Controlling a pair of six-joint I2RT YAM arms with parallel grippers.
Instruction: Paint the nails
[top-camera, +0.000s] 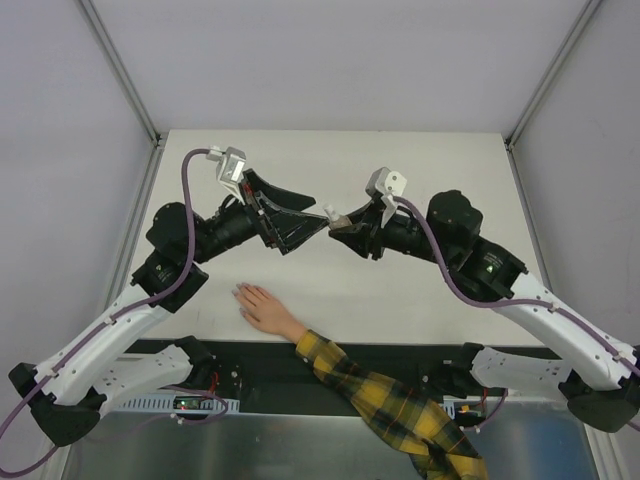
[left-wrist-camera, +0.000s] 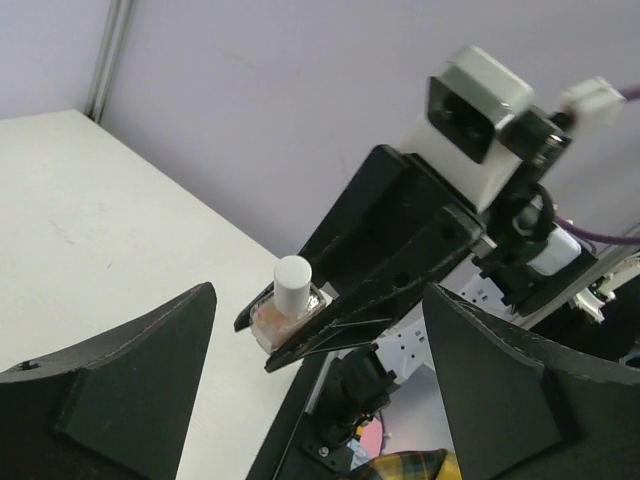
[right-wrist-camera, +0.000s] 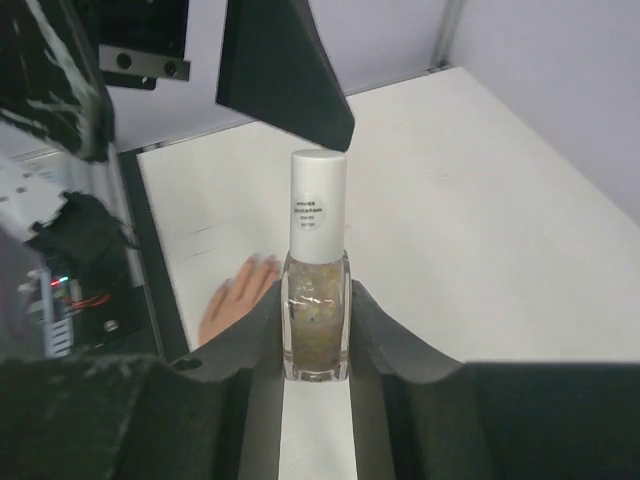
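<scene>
We log the right claw (top-camera: 340, 222) clamped on the polish bottle (right-wrist-camera: 317, 300), its cap (right-wrist-camera: 318, 200) pointing at the left claw (top-camera: 312, 212), whose jaws are apart, close by. The nails (top-camera: 243, 296) lie on the surface (top-camera: 400, 160) below, nearer the left arm (top-camera: 110, 330).

White table (top-camera: 420, 170), pale grey walls (top-camera: 330, 60), 2 metal posts (top-camera: 122, 70), seemingly even light
</scene>
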